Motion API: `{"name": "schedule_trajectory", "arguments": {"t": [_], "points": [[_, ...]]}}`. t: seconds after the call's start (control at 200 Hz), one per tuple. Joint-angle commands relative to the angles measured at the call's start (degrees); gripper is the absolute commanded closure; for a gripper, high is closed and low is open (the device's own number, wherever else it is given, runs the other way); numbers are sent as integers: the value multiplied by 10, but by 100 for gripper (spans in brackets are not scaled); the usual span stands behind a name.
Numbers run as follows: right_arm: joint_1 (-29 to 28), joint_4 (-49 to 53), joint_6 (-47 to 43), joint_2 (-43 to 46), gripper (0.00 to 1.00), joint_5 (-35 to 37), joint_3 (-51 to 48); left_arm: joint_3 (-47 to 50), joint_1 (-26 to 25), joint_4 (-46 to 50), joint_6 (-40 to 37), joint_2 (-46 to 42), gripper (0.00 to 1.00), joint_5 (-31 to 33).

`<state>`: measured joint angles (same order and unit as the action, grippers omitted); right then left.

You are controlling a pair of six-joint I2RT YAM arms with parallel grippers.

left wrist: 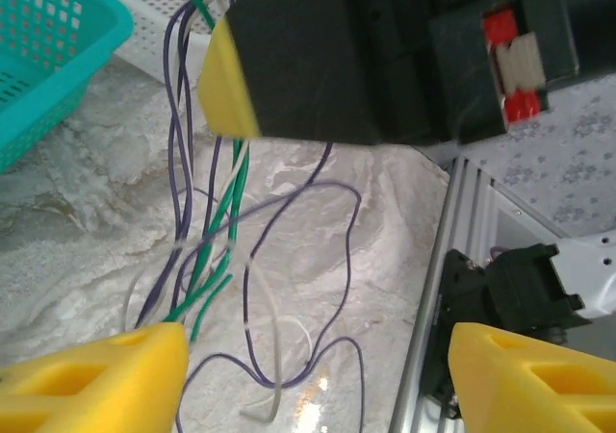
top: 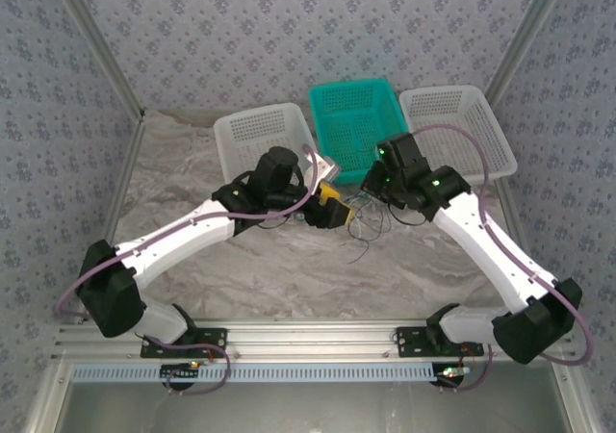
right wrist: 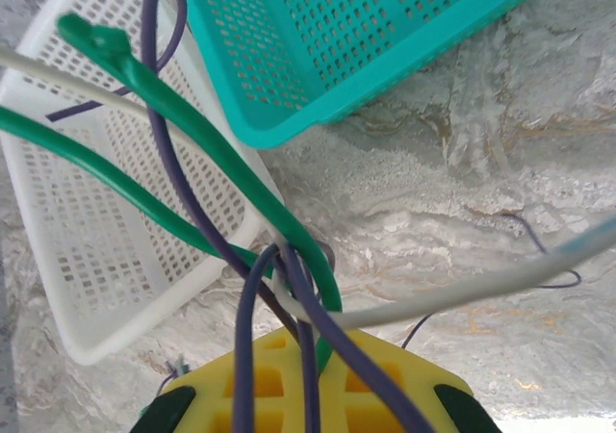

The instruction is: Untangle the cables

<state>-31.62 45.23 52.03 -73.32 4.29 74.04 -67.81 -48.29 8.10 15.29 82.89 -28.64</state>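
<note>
The cables are a thin tangled bunch of green, purple and whitish wires hanging over the table's middle. My right gripper is shut on them from above. In the right wrist view the strands cross in a knot just over its closed yellow fingers. In the left wrist view the cables droop from the right gripper's yellow fingertip down to the cloth. My left gripper is wide open beside them, with the green ends brushing its left finger. From above, the left gripper sits just left of the bunch.
Three baskets stand at the back: a white one, a teal one and another white one. The teal basket and a white basket lie close under the right gripper. A rumpled pale cloth covers the table.
</note>
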Motion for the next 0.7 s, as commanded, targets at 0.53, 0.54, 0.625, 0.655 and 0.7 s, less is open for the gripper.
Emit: {"name": "schedule_trajectory", "arguments": {"t": [0.53,0.54,0.625,0.655,0.7], "points": [[-19,12,14,5,100,25,33,-3,5,-26,14,53,69,15],[-19,13,14,6,100,25,34,-3,6,-26,14,54,71,16],[-19,16,14,8,100,33,30,0,6,-27,18,50,97,20],[-17,19,14,9,100,40,29,2,5,-31,23,47,100,20],[-14,27,18,10,100,48,25,6,6,-38,29,38,100,18]]}}
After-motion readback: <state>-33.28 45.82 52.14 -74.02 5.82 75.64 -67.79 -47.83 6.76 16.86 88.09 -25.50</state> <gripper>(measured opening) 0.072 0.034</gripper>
